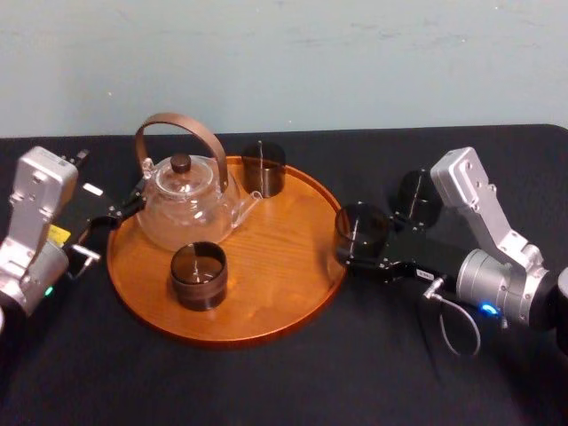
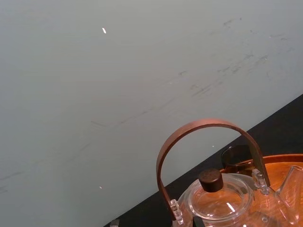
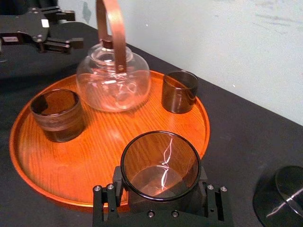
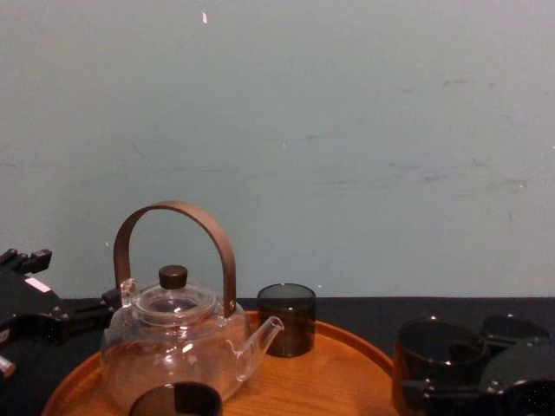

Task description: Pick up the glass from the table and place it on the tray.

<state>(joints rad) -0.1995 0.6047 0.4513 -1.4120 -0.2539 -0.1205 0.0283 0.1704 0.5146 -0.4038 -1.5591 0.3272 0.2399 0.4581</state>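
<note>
Right gripper, clamped around dark glass (upright), at tray right rim, above table, left gripper idle left of tray, fingers apart, empty.

Head view looks down; chest view looks level; both share tray.

Smoky glass, upright, gripped in right pincer just beside right rim of round orange-brown tray on black desk.

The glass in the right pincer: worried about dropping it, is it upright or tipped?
Upright: the glass stands mouth-up, walls vertical, clamped in the right pincer.
</note>
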